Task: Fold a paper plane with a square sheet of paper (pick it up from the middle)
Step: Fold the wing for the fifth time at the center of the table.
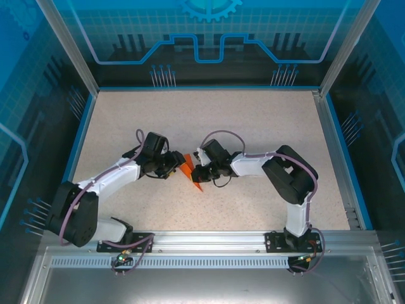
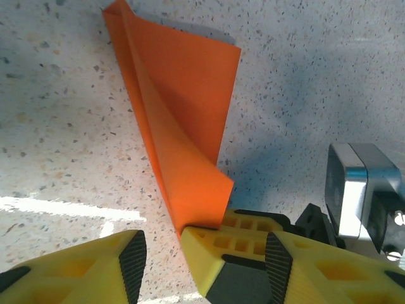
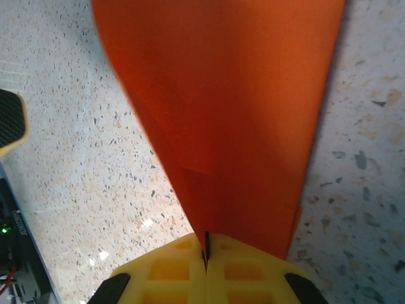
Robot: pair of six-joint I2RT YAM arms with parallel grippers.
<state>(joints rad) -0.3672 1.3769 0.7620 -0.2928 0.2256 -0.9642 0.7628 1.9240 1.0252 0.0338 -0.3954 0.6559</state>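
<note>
Half done at best, going by the folds. Starting left: got the left end effector (image 1: pixel 169 166) with jaws parted about midway, gripping nothing, moving just left of the sheet of paper (image 2: pixel 183 95). Sits in the middle of the bench (image 1: pixel 253 120) between both end effectors, creased down into a narrow pointed wedge, with one flap curling up loose. Over on the right: pinched at one narrow end by the right end effector (image 3: pixel 205 259), clamped fully shut on it. Looks short of anything flyable, so probably leaves the wing folds and a final flatten to do.
</note>
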